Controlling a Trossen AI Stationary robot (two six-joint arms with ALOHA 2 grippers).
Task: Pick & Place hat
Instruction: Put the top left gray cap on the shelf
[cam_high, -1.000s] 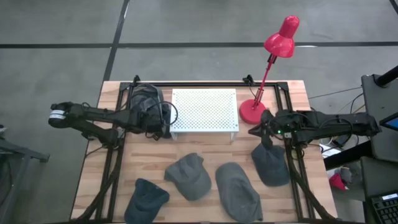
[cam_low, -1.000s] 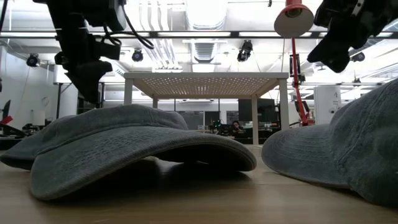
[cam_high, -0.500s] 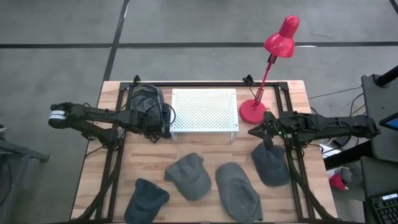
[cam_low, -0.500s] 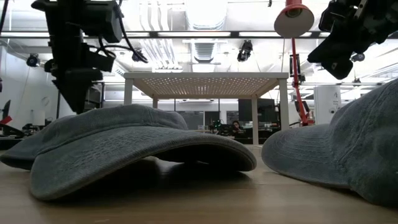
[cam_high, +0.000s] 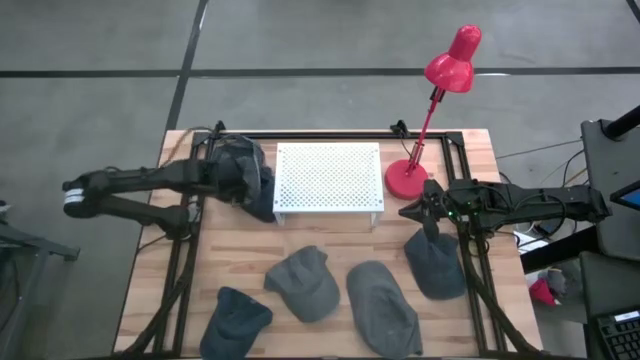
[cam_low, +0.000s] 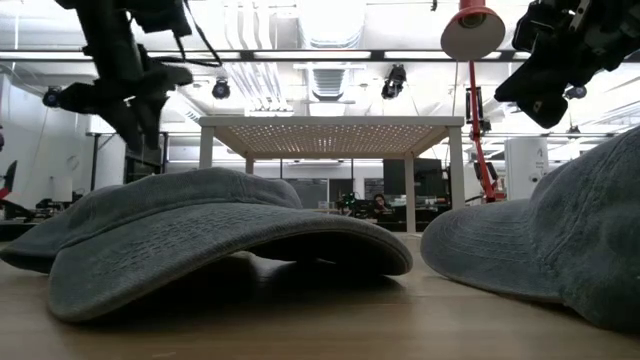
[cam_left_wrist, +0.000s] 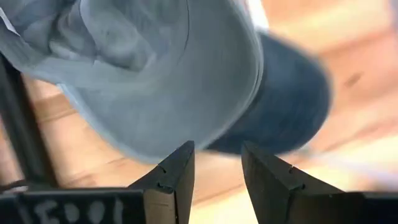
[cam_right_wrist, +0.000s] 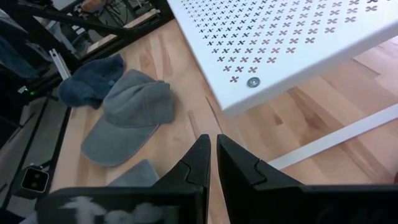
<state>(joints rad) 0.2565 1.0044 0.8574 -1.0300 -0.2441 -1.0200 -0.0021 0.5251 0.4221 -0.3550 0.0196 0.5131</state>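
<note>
Hats lie all over my table (cam_high: 330, 232): a dark one (cam_high: 236, 321) at the near left, two grey ones (cam_high: 303, 282) (cam_high: 382, 304) along the near edge, another (cam_high: 436, 264) at the near right, and two overlapping at the far left, just beside the white perforated stand (cam_high: 328, 178). My left gripper (cam_high: 243, 180) is over those far-left hats; in the left wrist view its fingers (cam_left_wrist: 174, 177) stand slightly apart with nothing between them, one hat's pale brim (cam_left_wrist: 168, 81) and part of the darker hat just beyond the tips. My right gripper (cam_high: 427, 212) hangs above the far end of the near-right hat, near the red lamp's base (cam_high: 404, 179). In the right wrist view its fingers (cam_right_wrist: 198, 163) are pressed nearly together, empty. From table height, one grey hat (cam_low: 200, 235) fills the left foreground, another (cam_low: 560, 245) the right.
</note>
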